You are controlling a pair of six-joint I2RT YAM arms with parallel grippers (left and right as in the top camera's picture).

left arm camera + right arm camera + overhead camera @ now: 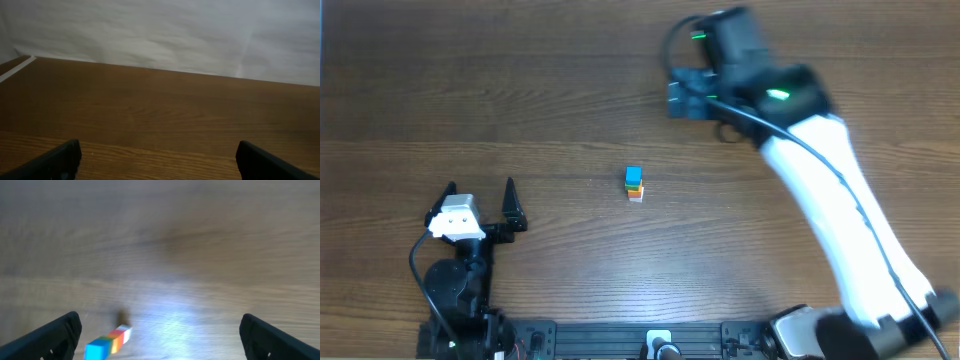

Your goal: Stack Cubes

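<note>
A small stack of cubes (pixel 634 184) stands near the middle of the wooden table, blue on top, then green, orange and a white one at the base. The right wrist view shows the same stack (pixel 106 343) far below, between the spread fingers. My right gripper (pixel 160 337) is open and held high over the table, up and to the right of the stack in the top view (pixel 686 97). My left gripper (pixel 480 190) rests open near its base at the left, well away from the stack, with bare table between its fingers (pixel 55 161).
The wooden table (pixel 520 90) stretches wide around the stack. A white wall (pixel 160 30) rises behind the table's far edge in the left wrist view. The right arm's white link (pixel 840 220) slants across the right side.
</note>
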